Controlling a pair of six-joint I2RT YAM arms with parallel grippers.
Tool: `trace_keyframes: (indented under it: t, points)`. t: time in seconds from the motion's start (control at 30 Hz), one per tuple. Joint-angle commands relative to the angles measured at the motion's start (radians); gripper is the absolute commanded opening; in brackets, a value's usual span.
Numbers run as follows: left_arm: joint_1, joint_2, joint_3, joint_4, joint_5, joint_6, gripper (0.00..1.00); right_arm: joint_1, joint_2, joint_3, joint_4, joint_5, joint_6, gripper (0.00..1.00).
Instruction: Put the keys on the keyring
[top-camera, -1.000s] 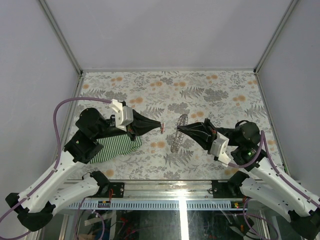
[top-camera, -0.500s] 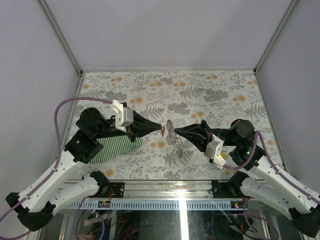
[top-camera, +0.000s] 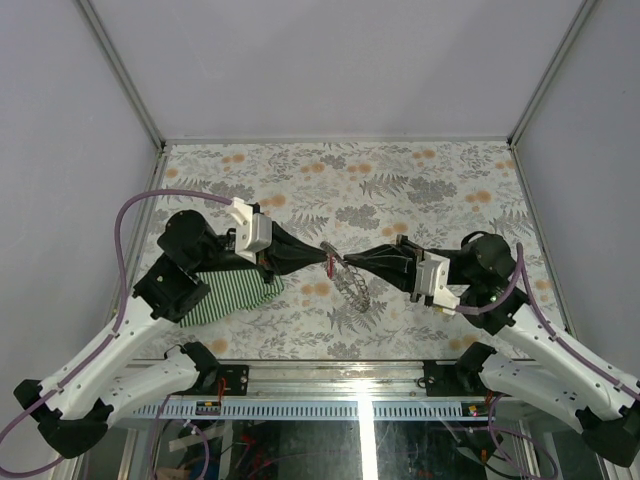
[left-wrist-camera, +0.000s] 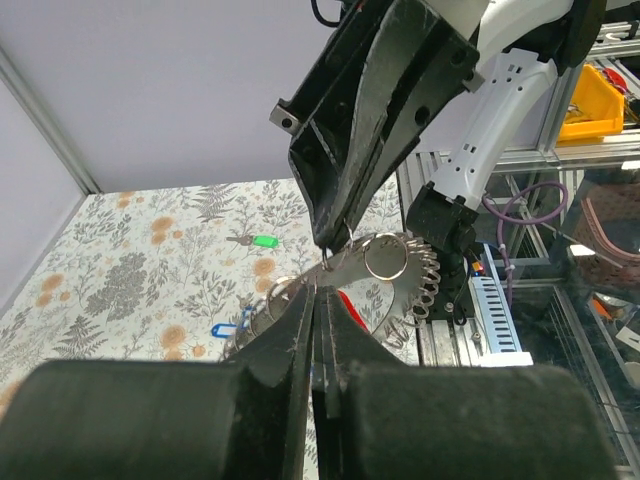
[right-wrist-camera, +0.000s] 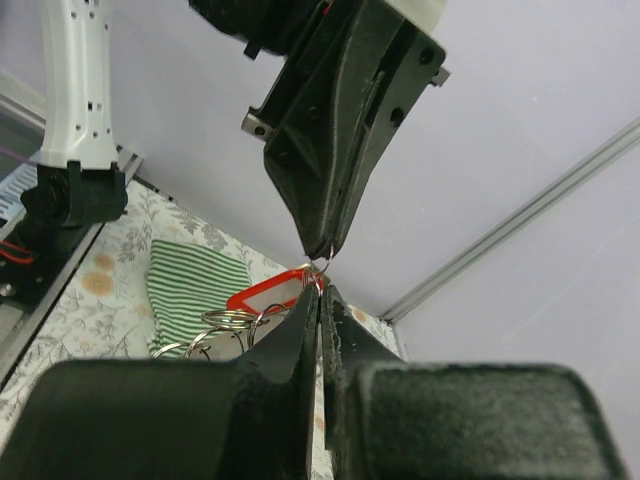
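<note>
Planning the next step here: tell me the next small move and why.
Probably nudge the left gripper slightly toward the right gripper to push the loop of the red key onto the keyring. Both grippers are shut, tip to tip, and the key does not look threaded yet.

Floral-printed tabletop in grey and orange, enclosed by plain pale lilac walls. Aluminium corner posts at rear left and right. Even, diffuse lighting.
</note>
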Motion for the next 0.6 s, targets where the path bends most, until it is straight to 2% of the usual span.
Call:
trace_keyframes:
  t: [0.0,0.57]
  points:
    - [0.0,-0.003,0.04,0.01,0.027,0.008,0.0,0.01,0.007,0.093,0.04,0.032,0.12,0.02]
    - [0.0,0.004,0.045,0.011,0.031,0.004,0.0,0.011,0.088,0.235,-0.167,0.007,0.257,0.0]
